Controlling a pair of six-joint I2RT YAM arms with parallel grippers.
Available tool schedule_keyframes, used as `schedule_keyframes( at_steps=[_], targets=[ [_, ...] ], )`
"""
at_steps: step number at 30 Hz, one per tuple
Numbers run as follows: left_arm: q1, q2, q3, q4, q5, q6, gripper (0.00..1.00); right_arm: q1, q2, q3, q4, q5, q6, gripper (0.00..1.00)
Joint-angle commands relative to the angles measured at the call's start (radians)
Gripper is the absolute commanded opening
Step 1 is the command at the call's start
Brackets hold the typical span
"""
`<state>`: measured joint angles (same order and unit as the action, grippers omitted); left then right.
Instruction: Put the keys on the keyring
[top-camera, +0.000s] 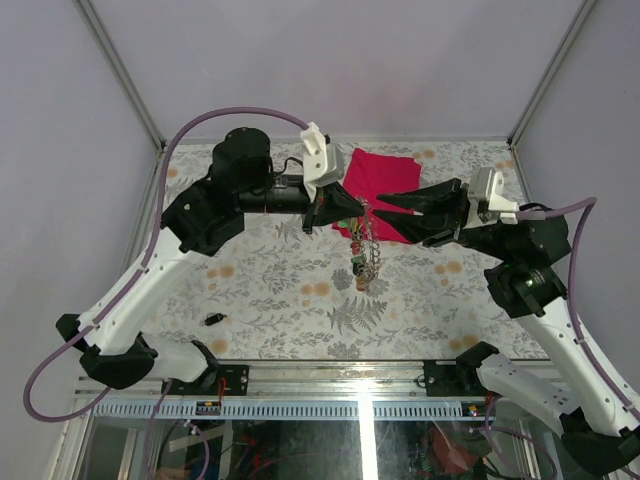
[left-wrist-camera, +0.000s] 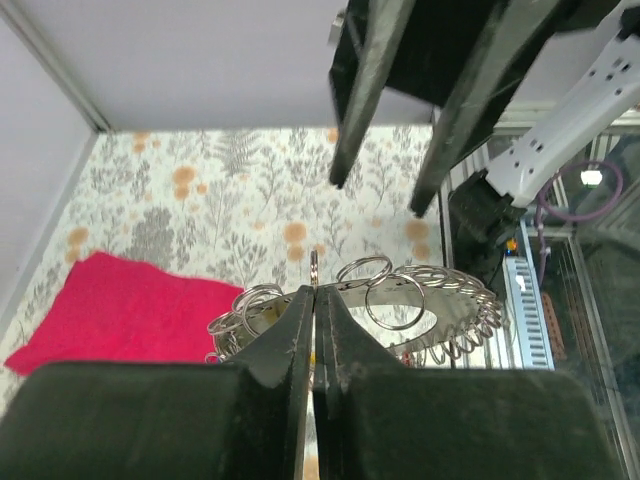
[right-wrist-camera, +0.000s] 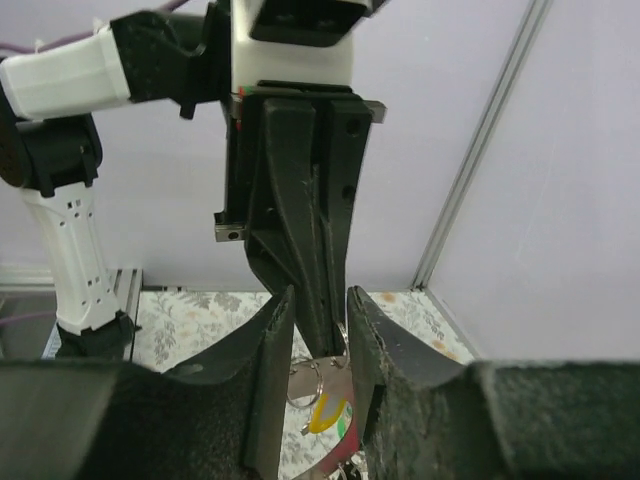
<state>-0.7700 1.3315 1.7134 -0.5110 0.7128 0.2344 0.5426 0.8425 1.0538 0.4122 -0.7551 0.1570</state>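
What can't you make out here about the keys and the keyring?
Keys, number and colours: top view, too small on the hanging keyring.
Which of its rings the shut left tool pinches: left wrist view, its own fingers cover it.
Keyring's lower part: right wrist view, cut by the bottom edge.
Small dark item on the table: top view, too small.

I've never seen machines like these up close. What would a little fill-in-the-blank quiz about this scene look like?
1. The keyring is pinched, off the table, by the ____ arm's tool.
2. The right tool has its jaws ____.
3. The cloth lying on the table is ____.
Missing words: left; open; red.
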Motion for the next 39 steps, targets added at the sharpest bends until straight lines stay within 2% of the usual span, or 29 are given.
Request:
schedule_keyframes(
  at_steps=[1, 7, 16, 23, 39],
  targets=[
    [-0.007, 0.057, 0.131, -0.25, -0.05, 0.135, 0.0, 0.003, 0.011, 0.1, -0.284, -0.047, -0.181, 0.35],
    [-0.071, 0.156, 0.275, -0.492, -0.19, 0.224, 0.0, 0.004, 0.08, 0.152, -0.446, -0.138, -0.244, 0.36],
    [-0.152, 0.186, 0.325, -0.607, -0.373, 0.263, 0.0, 0.004, 0.131, 0.179, -0.594, -0.197, -0.339, 0.39],
    [-0.167, 0.189, 0.325, -0.627, -0.406, 0.274, 0.0, 0.003, 0.149, 0.181, -0.657, -0.24, -0.363, 0.39],
    [-0.2, 0.202, 0.344, -0.64, -0.371, 0.294, 0.0, 0.003, 0.213, 0.172, -0.632, -0.279, -0.363, 0.37]
  ],
)
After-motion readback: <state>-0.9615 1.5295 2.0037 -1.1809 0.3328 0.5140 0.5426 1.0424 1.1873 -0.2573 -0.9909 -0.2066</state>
